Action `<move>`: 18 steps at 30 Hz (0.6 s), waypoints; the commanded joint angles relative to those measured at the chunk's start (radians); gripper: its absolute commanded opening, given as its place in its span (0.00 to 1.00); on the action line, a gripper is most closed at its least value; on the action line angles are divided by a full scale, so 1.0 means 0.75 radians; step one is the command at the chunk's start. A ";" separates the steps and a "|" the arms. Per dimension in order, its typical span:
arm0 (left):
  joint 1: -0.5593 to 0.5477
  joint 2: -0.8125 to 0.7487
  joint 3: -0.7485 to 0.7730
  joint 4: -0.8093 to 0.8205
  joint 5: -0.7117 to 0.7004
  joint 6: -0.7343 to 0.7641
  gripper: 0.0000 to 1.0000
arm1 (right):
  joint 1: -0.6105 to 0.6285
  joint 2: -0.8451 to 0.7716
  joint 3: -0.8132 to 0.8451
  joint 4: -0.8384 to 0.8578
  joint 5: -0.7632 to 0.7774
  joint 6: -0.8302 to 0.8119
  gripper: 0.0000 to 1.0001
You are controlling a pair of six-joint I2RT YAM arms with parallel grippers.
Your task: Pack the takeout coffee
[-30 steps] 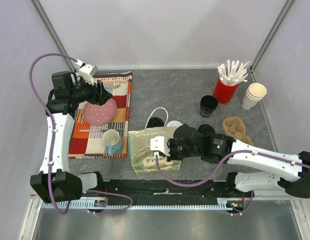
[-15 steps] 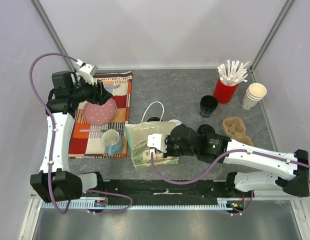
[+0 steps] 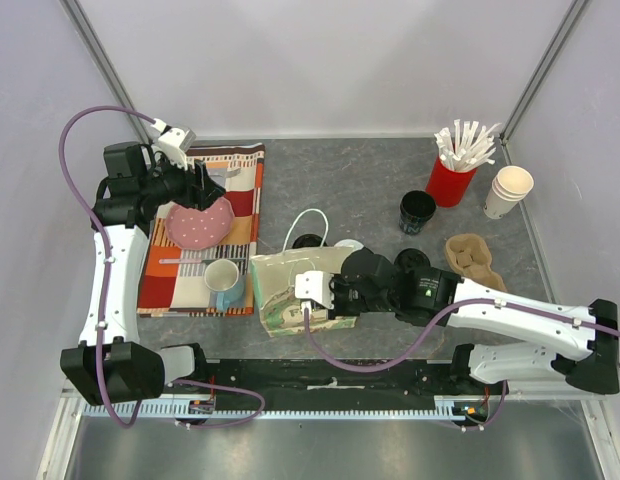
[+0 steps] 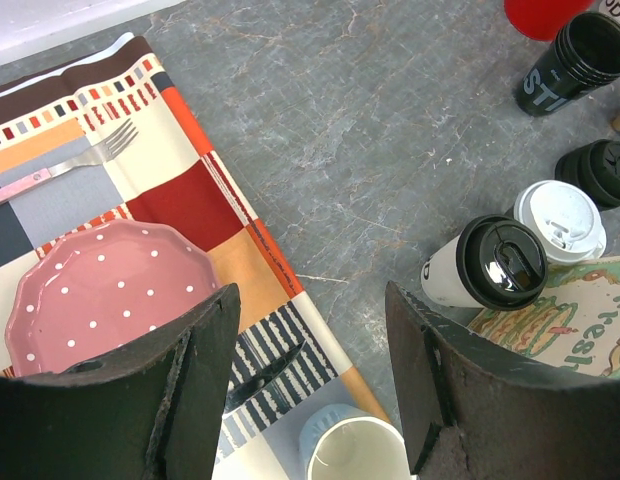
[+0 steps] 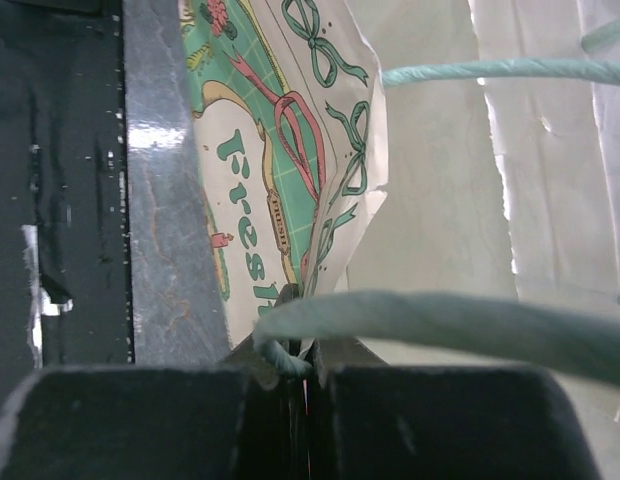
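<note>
One takeout coffee [image 4: 562,222], a pale cup with a round white sip lid, is seen standing on the grey table [image 3: 360,180] just behind the paper bag [image 3: 290,285]. It is set outside the bag, close against its far rim. Beside it a second pale cup with a black lid [image 4: 502,262] is found, standing upright and likewise outside the bag. A loose black lid [image 4: 602,170] is placed a little further right, and a lidless black cup [image 3: 417,212] is stood beyond it.

The bag is printed in green and red, and its mouth is turned upward. The right gripper [image 5: 300,370] is closed tight at the bag's near rim. The paper edge is pinched between its fingers together with the root of the cord handle [image 5: 440,320]. The bag's other handle is seen arching up over the mouth in the overhead view.

The left gripper [image 4: 310,300] is held open and empty, well apart from the bag, above a striped placemat [image 3: 240,190]. A pink dotted plate [image 4: 105,295], a fork [image 4: 65,165] and a mug [image 3: 223,277] are laid on the mat.

At the far right a red cup of wrapped straws [image 3: 451,180], a stack of paper cups [image 3: 508,190] and a cardboard carrier [image 3: 473,255] are grouped.
</note>
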 commanded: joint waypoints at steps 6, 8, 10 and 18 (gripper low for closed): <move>0.010 -0.004 0.061 0.003 0.027 0.045 0.67 | 0.021 -0.061 0.020 -0.098 -0.188 0.057 0.00; 0.008 -0.004 0.061 0.003 0.027 0.045 0.67 | 0.023 -0.069 0.029 -0.104 -0.206 0.067 0.00; 0.006 -0.004 0.065 0.001 0.027 0.045 0.67 | 0.021 -0.077 0.047 -0.110 -0.204 0.077 0.00; 0.006 -0.006 0.071 -0.003 0.031 0.047 0.67 | 0.023 -0.075 0.031 -0.096 -0.200 0.083 0.00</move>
